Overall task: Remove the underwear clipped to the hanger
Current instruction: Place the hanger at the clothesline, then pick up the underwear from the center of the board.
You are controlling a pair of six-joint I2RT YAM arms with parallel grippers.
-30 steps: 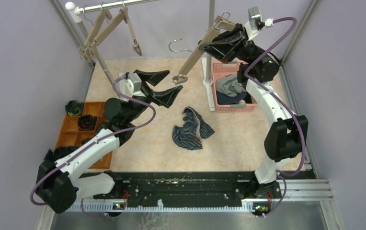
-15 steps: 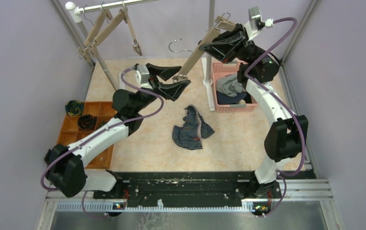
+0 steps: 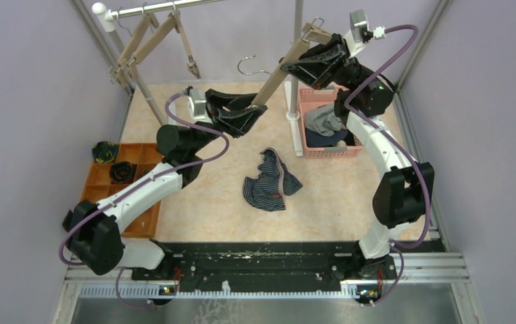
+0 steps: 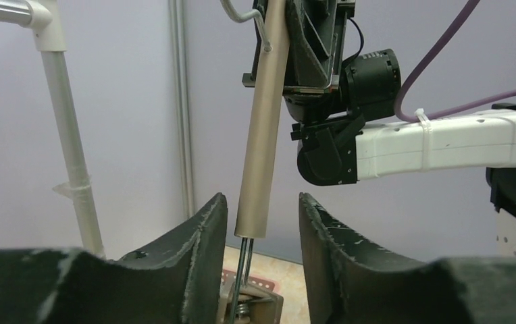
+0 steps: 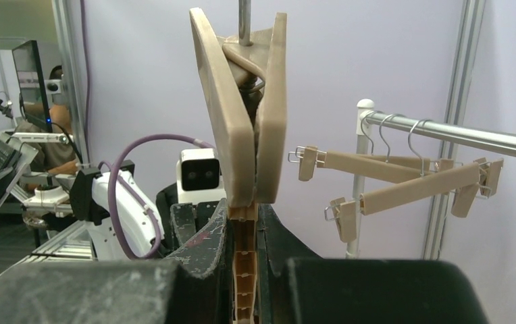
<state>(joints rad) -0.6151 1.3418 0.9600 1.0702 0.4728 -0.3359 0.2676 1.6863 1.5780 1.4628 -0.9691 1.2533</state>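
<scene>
The beige hanger (image 3: pixel 279 71) slants down from upper right to lower left above the table. My right gripper (image 3: pixel 315 59) is shut on its upper part, and the ribbed bar (image 5: pixel 244 270) sits pinched between the fingers below the end clip (image 5: pixel 242 115). My left gripper (image 3: pixel 254 108) is open and straddles the bar's lower end (image 4: pixel 261 148). Both fingers (image 4: pixel 204 250) stand off the bar, with the wire clip (image 4: pixel 252 304) just below. Dark-blue pinstriped underwear (image 3: pixel 271 182) lies crumpled on the table. More underwear (image 3: pixel 324 121) lies in the pink basket (image 3: pixel 304 128).
An orange divided tray (image 3: pixel 100 179) with dark rolled bundles sits at the left. A rail (image 3: pixel 161 8) at the back left carries several bare hangers (image 5: pixel 404 182). The held hanger's metal hook (image 3: pixel 250 66) juts from its bar, and an upright post (image 3: pixel 297 40) stands nearby.
My left gripper has moved right and back onto the hanger's lower end, and its jaws have narrowed around the bar. The right arm and the hanger have not moved.
</scene>
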